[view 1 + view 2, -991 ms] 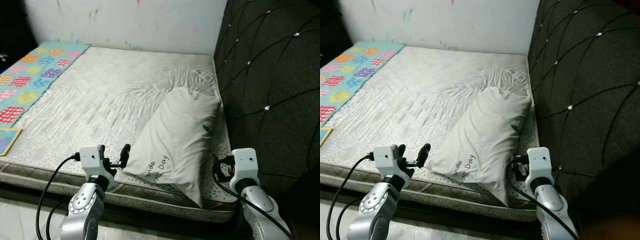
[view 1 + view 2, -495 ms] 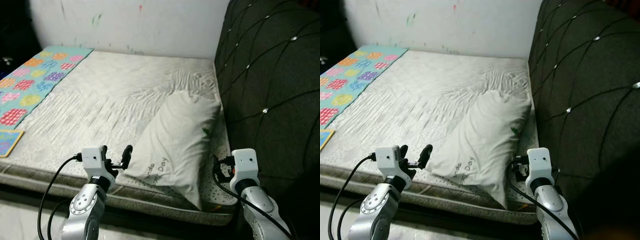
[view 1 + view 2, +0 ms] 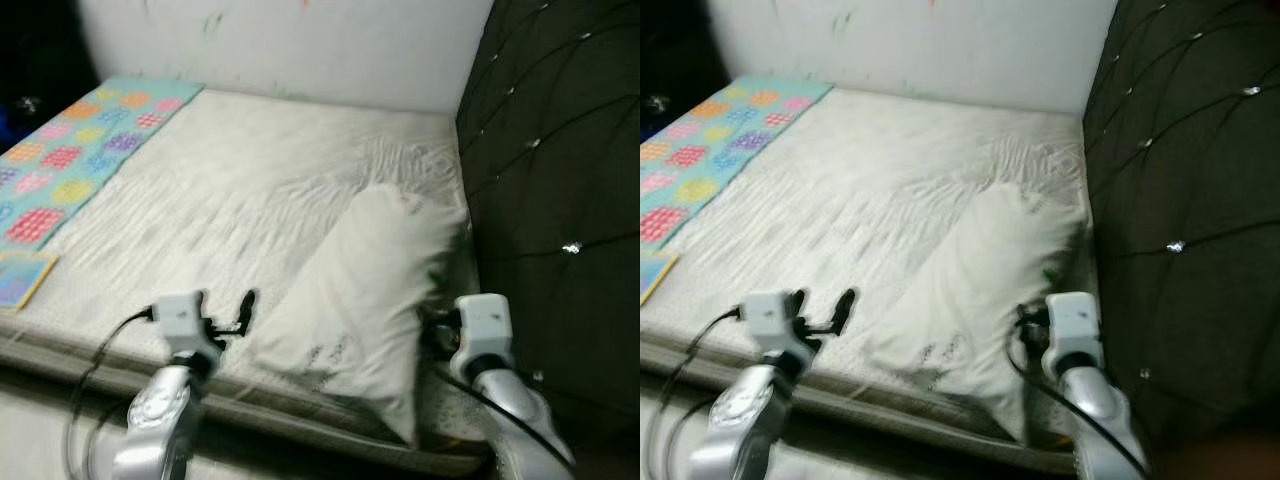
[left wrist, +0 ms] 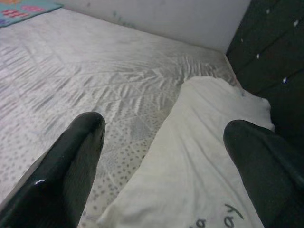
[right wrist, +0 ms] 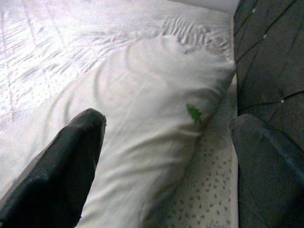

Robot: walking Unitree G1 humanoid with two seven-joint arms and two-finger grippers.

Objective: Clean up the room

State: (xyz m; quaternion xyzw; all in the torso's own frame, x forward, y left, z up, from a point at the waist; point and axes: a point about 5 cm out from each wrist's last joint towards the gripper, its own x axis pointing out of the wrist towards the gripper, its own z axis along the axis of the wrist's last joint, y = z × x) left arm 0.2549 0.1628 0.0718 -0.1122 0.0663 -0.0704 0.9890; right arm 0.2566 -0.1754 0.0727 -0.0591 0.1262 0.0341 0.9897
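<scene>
Quilt: I see a turquoise patchwork quilt (image 3: 75, 140) along the bed's far left edge, with a small blue-and-yellow item (image 3: 22, 279) near it that is too blurred to name.
Mattress: the bare white mattress (image 3: 230, 190) runs from the quilt across to the headboard, its sheet creased.
Left gripper: my left gripper (image 4: 166, 156) hovers over the near edge of the mattress, its 2 black fingers (image 4: 71, 166) spread wide and holding nothing; 1 finger is over the sheet, the other over the pillow's near corner.
Pillow: the white pillow (image 3: 370, 290) lies aslant on the mattress's right half, its far end close to the headboard, with dark lettering near its lower corner and a small green mark.
Right gripper: my right gripper (image 5: 166, 161) sits low at the pillow's right side, 2 fingers (image 5: 61, 166) set wide apart, gripping nothing.
Headboard: a dark tufted headboard (image 3: 560, 170) with shiny studs stands at the right.
</scene>
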